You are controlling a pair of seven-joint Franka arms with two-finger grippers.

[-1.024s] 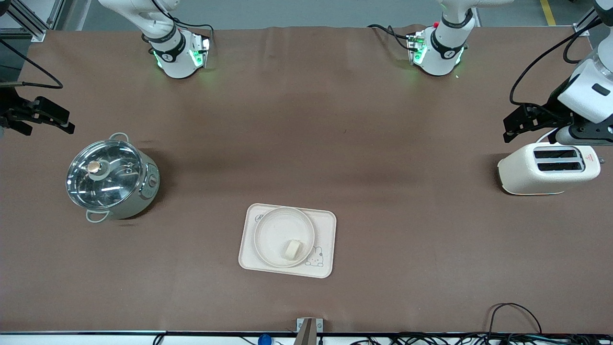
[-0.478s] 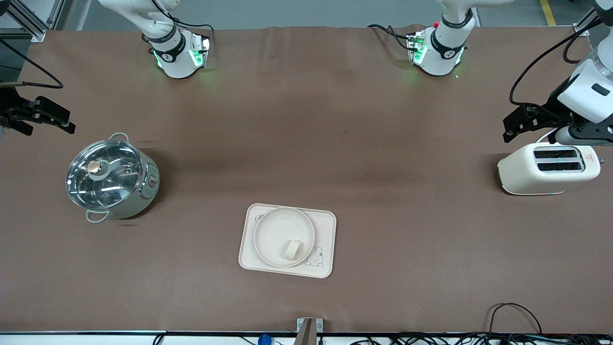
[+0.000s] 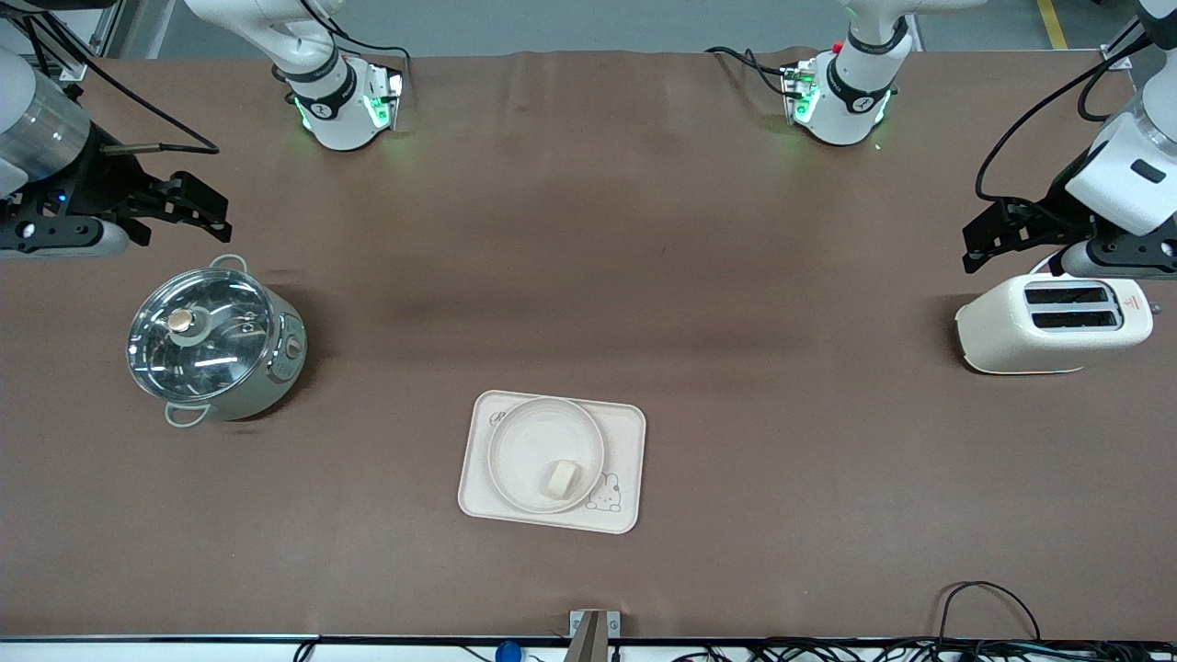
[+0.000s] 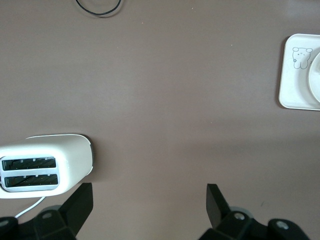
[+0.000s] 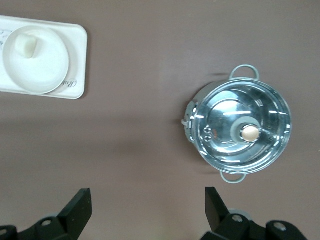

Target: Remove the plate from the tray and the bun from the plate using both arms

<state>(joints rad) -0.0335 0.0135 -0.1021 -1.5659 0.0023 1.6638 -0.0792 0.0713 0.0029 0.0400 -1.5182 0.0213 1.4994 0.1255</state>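
Observation:
The cream rectangular tray (image 3: 623, 432) with a rabbit drawing lies near the front middle of the table. The round cream plate (image 3: 529, 441) sits on it, and the small pale bun (image 3: 562, 478) lies in the plate. The tray also shows in the right wrist view (image 5: 79, 65) with the plate (image 5: 42, 65) and bun (image 5: 27, 45), and its rabbit corner shows in the left wrist view (image 4: 295, 75). My left gripper (image 3: 988, 239) is open and empty, up over the table beside the toaster. My right gripper (image 3: 193, 207) is open and empty, up above the pot.
A steel pot with a glass lid (image 3: 213, 345) stands toward the right arm's end. A white two-slot toaster (image 3: 1053, 322) stands toward the left arm's end. Cables (image 3: 984, 607) lie at the front edge.
My right arm has swung inward over the table, so its gripper now sits closer to the pot. The left gripper has not moved. Tray, plate and bun have not moved.

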